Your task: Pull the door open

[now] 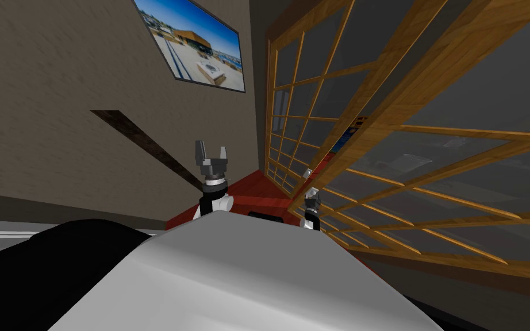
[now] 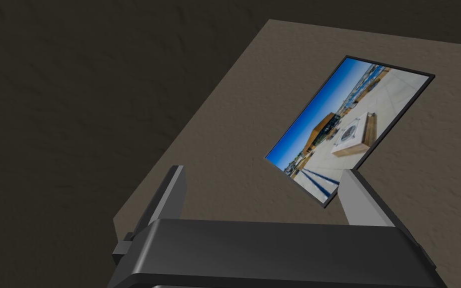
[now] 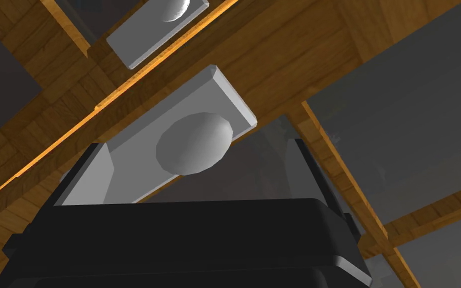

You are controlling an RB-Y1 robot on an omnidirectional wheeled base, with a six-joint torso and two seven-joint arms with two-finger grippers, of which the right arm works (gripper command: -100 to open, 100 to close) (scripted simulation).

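Observation:
A wooden door with a grid of glass panes [image 1: 430,103] runs along my right. Its second leaf [image 1: 292,115] stands farther off. In the right wrist view, a round grey knob [image 3: 194,143] sits on a grey plate [image 3: 227,95] fixed to the wooden frame. My right gripper [image 3: 197,170] is open right at this knob. The knob lies between the two fingers, and neither finger [image 3: 92,172] presses it. A second knob on its own plate [image 3: 174,10] shows on the neighbouring leaf. In the head view my right gripper [image 1: 312,198] is at the door's edge. My left gripper [image 1: 211,155] is raised, open and holding nothing.
A framed picture [image 1: 192,43] hangs on the beige wall ahead on the left. A red floor strip [image 1: 246,195] lies in front of the doors. A black area [image 1: 28,276] lies at the lower left.

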